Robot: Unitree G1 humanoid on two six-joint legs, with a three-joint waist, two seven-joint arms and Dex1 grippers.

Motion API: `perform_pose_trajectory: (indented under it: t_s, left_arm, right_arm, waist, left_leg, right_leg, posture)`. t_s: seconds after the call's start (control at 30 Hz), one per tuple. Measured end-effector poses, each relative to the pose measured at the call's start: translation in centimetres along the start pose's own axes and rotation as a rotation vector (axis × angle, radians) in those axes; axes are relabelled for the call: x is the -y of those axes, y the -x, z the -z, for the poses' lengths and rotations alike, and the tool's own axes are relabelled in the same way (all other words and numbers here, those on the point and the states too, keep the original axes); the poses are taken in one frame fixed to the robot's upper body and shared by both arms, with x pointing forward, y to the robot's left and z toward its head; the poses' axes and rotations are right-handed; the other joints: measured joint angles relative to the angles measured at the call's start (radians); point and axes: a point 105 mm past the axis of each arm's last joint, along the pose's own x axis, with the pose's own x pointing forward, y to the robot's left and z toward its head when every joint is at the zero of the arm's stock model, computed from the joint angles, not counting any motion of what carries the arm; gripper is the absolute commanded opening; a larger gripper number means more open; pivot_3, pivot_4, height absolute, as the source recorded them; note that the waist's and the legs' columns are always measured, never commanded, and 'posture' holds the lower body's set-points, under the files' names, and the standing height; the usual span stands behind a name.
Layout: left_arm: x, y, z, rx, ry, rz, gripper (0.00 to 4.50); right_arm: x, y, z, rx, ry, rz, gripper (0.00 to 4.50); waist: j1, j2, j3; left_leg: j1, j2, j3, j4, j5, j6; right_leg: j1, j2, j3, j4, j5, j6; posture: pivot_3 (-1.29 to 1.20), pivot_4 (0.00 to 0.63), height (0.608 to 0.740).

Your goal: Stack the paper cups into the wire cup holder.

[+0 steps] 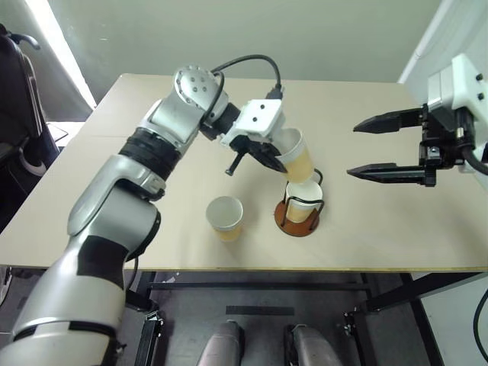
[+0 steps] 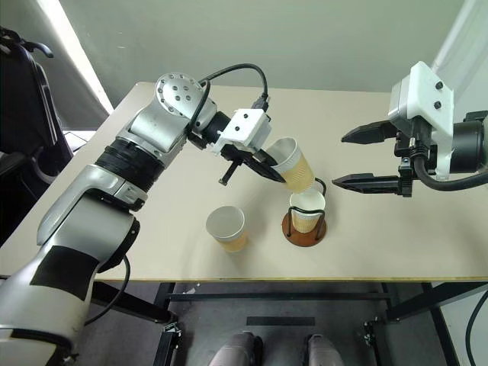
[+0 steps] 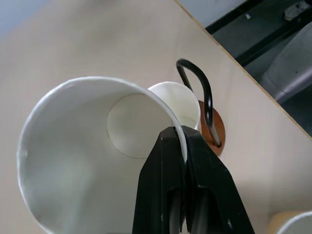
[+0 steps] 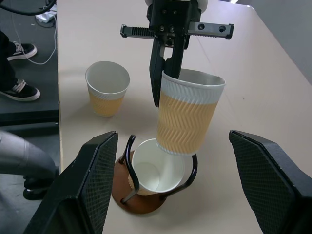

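The left gripper (image 4: 158, 83) is clamped on the rim of a paper cup (image 4: 187, 114), one black finger inside the wall and one outside. The arm reaches in over the table (image 1: 396, 229), wrist bent down, holding this cup tilted with its base just over the mouth of a second paper cup (image 4: 156, 170) seated in the wire cup holder (image 1: 299, 216). The holder has a round reddish-brown base and thin black wire loops. A third cup (image 1: 225, 217) stands upright on the table just beside the holder. All three are tapered, ribbed tan outside, white inside. The right gripper (image 1: 374, 146) hangs nearby above the table, fingers spread wide, empty.
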Motion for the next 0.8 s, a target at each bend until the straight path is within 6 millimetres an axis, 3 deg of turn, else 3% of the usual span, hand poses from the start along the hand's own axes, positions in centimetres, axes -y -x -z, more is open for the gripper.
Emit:
perform_pose_trajectory:
  t_s: [0.33,0.8]
  left_arm:
    - [-0.3,0.0,-2.7,0.092,-0.007,0.018,0.02]
    - [-0.7,-1.7,-1.1,-0.01,-0.095,0.026,0.02]
  right_arm:
    - [0.0,0.2,0.0,-0.003,-0.004,0.011,3.67]
    - [-0.1,0.1,0.6,-0.011,-0.024,0.012,3.67]
  waist:
    - [0.002,0.0,0.0]
    - [0.004,0.0,0.0]
  left_leg:
    - [-0.001,0.0,0.0,0.003,-0.001,0.001]
    - [-0.001,-0.001,0.001,0.003,-0.001,0.002]
  right_leg:
    - [0.0,-0.001,0.001,-0.001,0.002,0.003]
    - [0.0,-0.001,0.001,-0.001,0.002,0.004]
  posture:
    - [0.0,0.15,0.74]
    - [0.0,0.15,0.74]
